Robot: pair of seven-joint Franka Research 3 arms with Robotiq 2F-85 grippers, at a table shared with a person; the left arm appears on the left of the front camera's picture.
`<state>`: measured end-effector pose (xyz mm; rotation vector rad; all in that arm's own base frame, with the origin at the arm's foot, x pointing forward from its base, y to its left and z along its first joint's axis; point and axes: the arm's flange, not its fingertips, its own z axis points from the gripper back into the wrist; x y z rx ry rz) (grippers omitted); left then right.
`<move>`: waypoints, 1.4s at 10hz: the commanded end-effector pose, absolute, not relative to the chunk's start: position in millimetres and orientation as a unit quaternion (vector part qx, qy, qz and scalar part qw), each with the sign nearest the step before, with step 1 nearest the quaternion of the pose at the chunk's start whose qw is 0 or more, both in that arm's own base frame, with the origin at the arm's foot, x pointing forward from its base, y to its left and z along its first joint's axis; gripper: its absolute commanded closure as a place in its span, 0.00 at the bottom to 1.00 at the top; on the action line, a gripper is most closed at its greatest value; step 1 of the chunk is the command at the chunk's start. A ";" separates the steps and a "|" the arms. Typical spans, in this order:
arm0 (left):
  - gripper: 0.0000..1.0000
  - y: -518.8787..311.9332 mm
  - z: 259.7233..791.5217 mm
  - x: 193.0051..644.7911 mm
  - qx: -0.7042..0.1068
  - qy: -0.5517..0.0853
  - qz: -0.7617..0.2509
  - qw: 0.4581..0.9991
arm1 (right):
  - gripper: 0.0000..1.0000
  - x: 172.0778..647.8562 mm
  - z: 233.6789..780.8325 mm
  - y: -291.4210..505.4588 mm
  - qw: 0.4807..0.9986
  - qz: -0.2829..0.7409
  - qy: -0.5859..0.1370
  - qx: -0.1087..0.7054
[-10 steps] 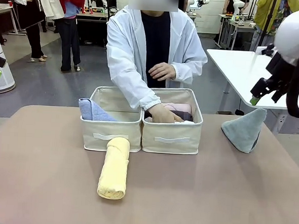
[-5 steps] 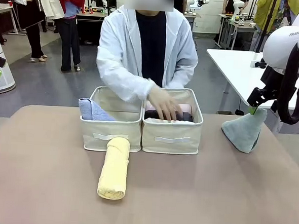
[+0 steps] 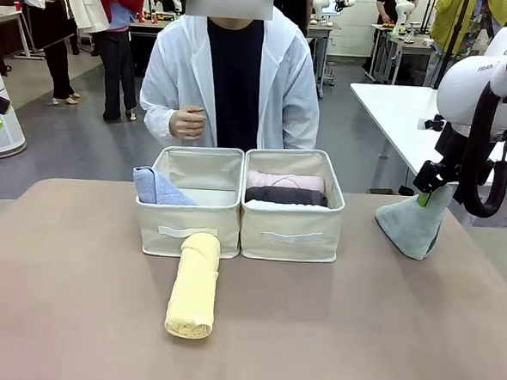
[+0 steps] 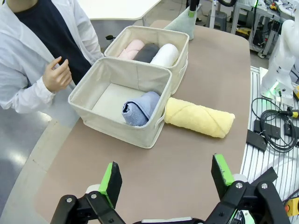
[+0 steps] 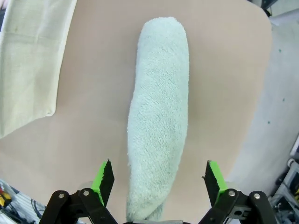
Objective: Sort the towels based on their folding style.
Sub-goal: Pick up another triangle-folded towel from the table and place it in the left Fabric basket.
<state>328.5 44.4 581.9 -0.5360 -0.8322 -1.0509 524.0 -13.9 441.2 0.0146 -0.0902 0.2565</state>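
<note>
Grey-green cone towel (image 3: 413,224) standing at 3 o'clock on the bench (image 3: 66,299), close to the right edge and well apart from both bins. Right tool (image 3: 423,199) at the cone's tip, jaws spread as wide as they go, gripping nothing; from the wrist, right tool (image 5: 159,175) straddling the narrow end of the grey-green cone towel (image 5: 159,116), a gap showing between terry and each green pad. Left tool (image 4: 166,175) likewise fully spread and empty, held above bare bench well short of the bins. Left bin (image 3: 187,225) and right bin (image 3: 291,231) touching side by side, centre toward 12 o'clock. Light blue towel (image 3: 159,187) leaning in the left bin's 9 o'clock corner. Pink roll (image 3: 286,181), charcoal roll (image 3: 286,195) and white roll (image 4: 164,54) lying side by side in the right bin. Pale yellow roll (image 3: 193,283) flat on the bench, one end against the left bin's front wall, the other pointing to 6 o'clock. Wide bare surface at 9 o'clock, along the 6 o'clock edge, and between right bin and cone. Person's hand (image 3: 187,122) raised at chest height beyond the left bin.
</note>
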 end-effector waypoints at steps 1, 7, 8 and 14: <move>0.00 46.5 583.2 328.6 -0.249 -0.380 -0.482 0.749 | 0.00 535.2 439.1 -13.4 0.990 0.126 -0.055 0.032; 0.00 46.5 583.2 328.6 -0.249 -0.380 -0.482 0.749 | 1.00 528.8 443.7 -10.5 0.993 0.115 -0.015 0.022; 0.00 46.5 583.2 328.6 -0.249 -0.380 -0.482 0.749 | 1.00 527.5 445.2 -9.0 0.993 0.115 -0.011 0.017; 0.00 46.5 583.2 328.6 -0.249 -0.380 -0.482 0.749 | 1.00 495.9 526.6 -3.3 0.989 0.143 -0.035 -0.024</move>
